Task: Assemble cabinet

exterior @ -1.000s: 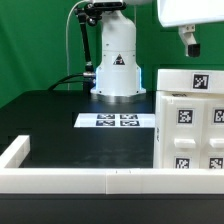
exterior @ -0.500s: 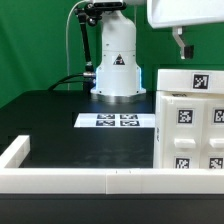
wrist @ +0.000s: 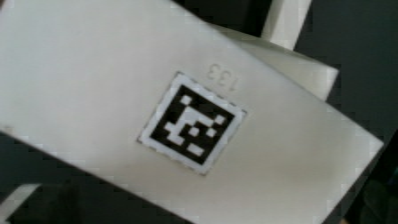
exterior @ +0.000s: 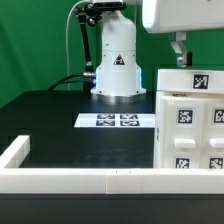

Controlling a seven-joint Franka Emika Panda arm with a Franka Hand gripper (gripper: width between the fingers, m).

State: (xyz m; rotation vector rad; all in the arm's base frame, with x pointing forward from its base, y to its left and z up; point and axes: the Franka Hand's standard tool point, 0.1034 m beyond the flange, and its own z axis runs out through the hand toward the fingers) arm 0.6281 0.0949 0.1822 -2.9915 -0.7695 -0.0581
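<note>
The cabinet [exterior: 190, 125] is a large white box with black-and-white tags, standing at the exterior view's right on the black table. My gripper [exterior: 178, 60] hangs from the white hand at the top right, its fingers pointing down just above the cabinet's top back edge. The fingers appear as one dark strip, but the jaws are fully open. Nothing shows in them. The wrist view is filled by a white face of the cabinet [wrist: 107, 90] with one tag [wrist: 192, 118]; my fingers do not show there.
The marker board [exterior: 118, 121] lies flat on the table in front of the arm's white base [exterior: 117, 60]. A long low white border rail [exterior: 80, 180] runs along the table's front and left edge. A green backdrop stands behind.
My gripper has moved toward the exterior view's left and slightly lower, closer to the cabinet's top. The cabinet has not moved.
</note>
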